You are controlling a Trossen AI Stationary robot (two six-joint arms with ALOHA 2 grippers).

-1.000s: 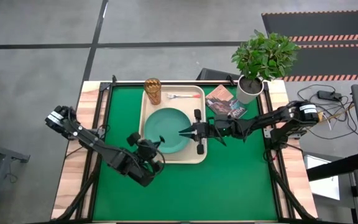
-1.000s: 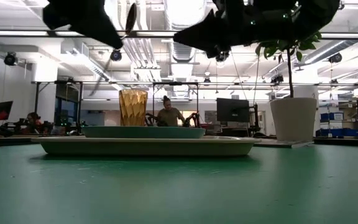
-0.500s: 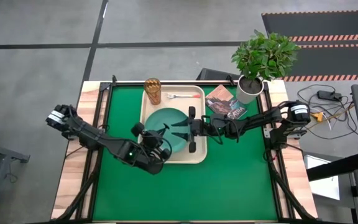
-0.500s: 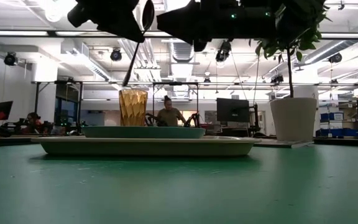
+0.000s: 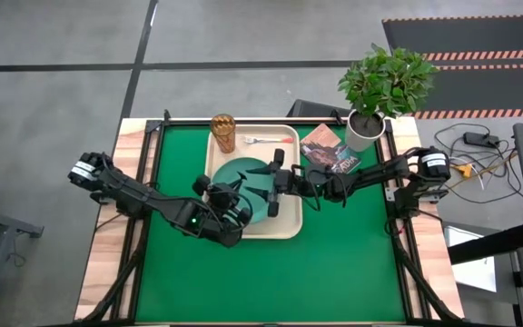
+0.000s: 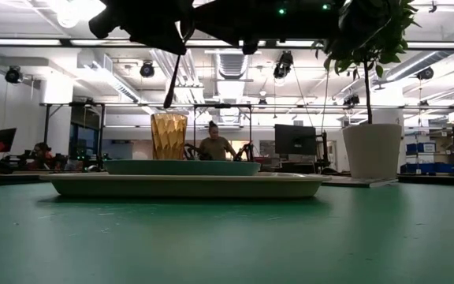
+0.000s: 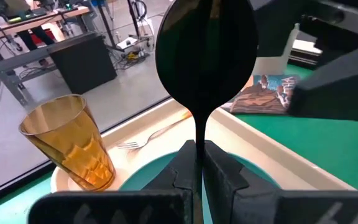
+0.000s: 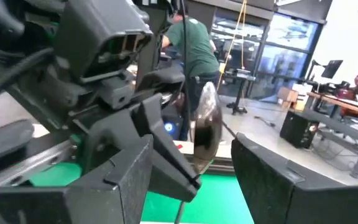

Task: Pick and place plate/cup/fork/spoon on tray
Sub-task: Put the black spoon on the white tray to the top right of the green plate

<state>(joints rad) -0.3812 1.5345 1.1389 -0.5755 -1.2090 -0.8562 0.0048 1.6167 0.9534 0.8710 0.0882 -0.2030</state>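
Your left gripper (image 7: 197,163) is clamped on the spoon (image 7: 205,56) handle above the plate (image 5: 243,182), bowl pointing up in front of the spread-fingered right gripper (image 8: 191,171) facing it, so the right arm is nearest.

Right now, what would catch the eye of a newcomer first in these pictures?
The left end effector is shut on the spoon, holding it bowl up above the plate on the tray. The right end effector hangs open close beside it. At the tray's far end stand the cup and the fork.
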